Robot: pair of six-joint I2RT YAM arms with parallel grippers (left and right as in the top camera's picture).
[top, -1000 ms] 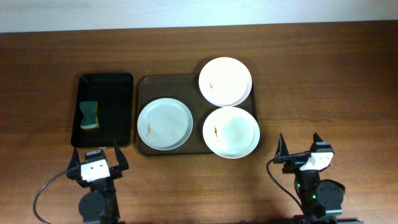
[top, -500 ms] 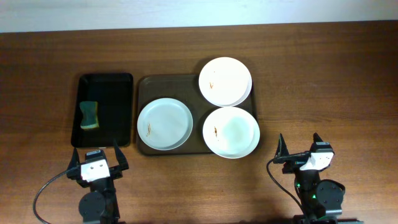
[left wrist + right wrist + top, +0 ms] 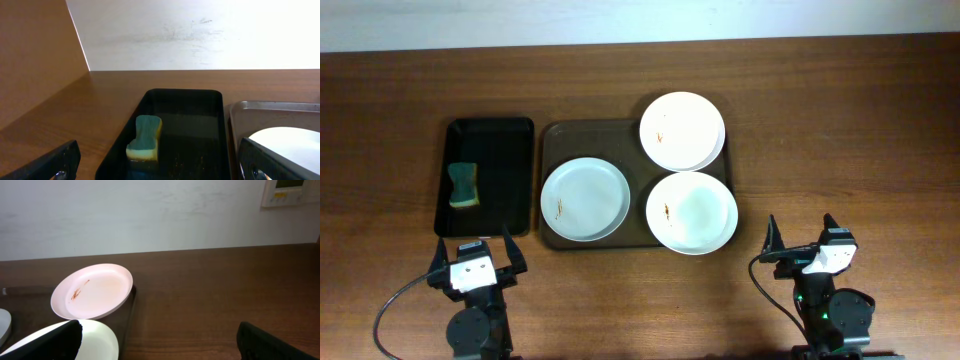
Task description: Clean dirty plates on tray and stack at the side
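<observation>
Left gripper (image 3: 475, 250): jaws spread wide, holding nothing, in front of the black tray (image 3: 505, 170).
Sponge (image 3: 465, 186): green and yellow, lying in the black tray's left side.
Brown tray (image 3: 582, 140): just right of the black tray, carrying all three plates.
Left plate (image 3: 585, 200): in the tray's left half, with a brown smear.
Rear plate (image 3: 682, 131): overhangs the tray's far right corner, streaked.
Near-right plate (image 3: 691, 212): overhangs the tray's near right corner, streaked.
Right gripper (image 3: 801, 234): jaws wide apart, empty, near the near-right plate.
</observation>
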